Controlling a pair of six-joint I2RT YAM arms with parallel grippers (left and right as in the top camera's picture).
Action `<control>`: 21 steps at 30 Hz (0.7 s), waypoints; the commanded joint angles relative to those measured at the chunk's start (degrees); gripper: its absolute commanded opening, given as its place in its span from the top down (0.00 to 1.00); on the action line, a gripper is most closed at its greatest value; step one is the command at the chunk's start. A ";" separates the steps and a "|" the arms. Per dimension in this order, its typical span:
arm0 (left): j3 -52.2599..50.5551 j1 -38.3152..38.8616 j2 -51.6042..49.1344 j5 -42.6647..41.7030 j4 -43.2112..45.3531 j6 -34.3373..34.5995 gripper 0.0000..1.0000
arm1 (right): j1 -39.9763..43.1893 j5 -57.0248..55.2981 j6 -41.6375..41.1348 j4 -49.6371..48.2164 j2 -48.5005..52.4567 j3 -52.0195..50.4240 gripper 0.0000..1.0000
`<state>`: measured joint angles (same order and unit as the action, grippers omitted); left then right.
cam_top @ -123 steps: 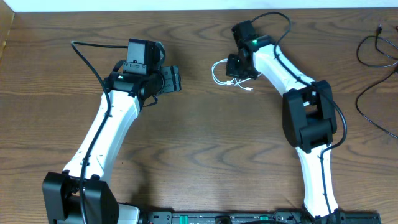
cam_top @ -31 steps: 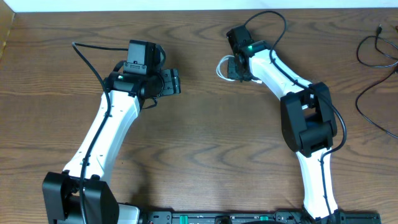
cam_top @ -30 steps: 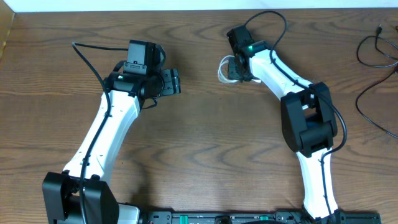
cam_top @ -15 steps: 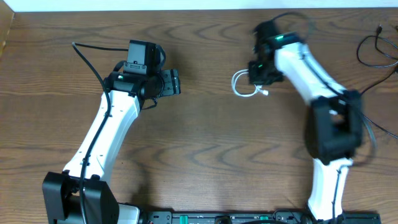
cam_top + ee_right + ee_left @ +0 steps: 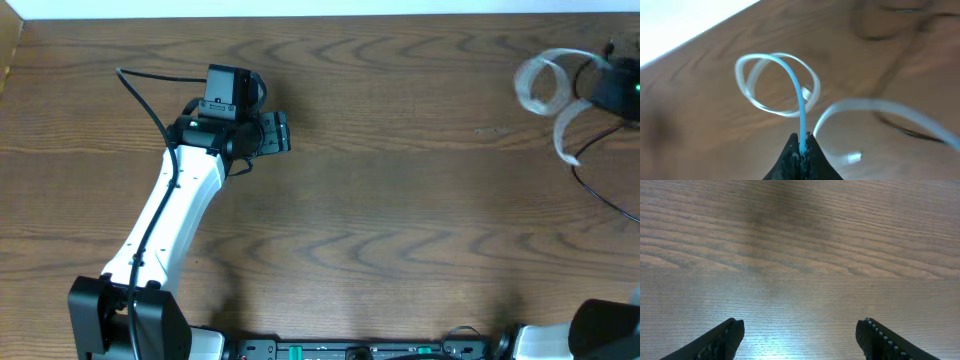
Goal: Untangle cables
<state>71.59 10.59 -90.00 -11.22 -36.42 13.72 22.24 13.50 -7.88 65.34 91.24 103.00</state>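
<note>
right gripper [image 5: 801,146]: pinched on white cable [image 5: 800,112]; left gripper [image 5: 800,335]: apart, empty; risk: thin strand slips out, loop re-knots

Dark brown wooden table [image 5: 400,230], its wavy grain running from the left edge to the right edge and filling nearly the whole overhead view. A white band [image 5: 300,8] is lying along the table's far edge, while a paler wooden strip [image 5: 8,55] is showing at the far-left corner, too little of it in view to identify. In the left wrist view a patch of light [image 5: 790,347] is glaring off the tabletop near the bottom of the frame.
</note>
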 commanded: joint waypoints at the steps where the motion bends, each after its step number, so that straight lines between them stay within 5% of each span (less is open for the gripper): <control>1: -0.11 -0.24 0.13 0.81 -0.20 0.11 0.23 | 9.20 0.11 -2.86 0.20 -2.64 0.09 0.99; 7: -0.11 -0.24 0.13 0.79 -0.22 0.11 0.23 | 19.08 -6.34 -6.71 -0.61 0.55 0.02 0.99; 16: -0.11 -0.24 0.13 0.81 -0.20 0.11 0.23 | 21.31 -9.31 -7.98 -2.51 13.00 0.02 0.95; 18: -0.11 -0.24 0.13 0.81 -0.17 0.11 0.23 | 21.29 -9.31 -7.96 -2.45 14.10 0.02 0.85; 20: -0.11 -0.24 0.13 0.81 -0.20 0.11 0.23 | 21.29 -8.98 -7.96 -2.27 14.23 0.02 0.59; 21: -0.11 -0.24 0.13 0.79 -0.20 0.11 0.23 | 21.29 -7.10 -7.63 -1.99 14.05 0.04 0.24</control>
<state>71.59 10.59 -90.00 -11.20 -36.45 13.72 42.96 5.08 -15.59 63.11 106.26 102.67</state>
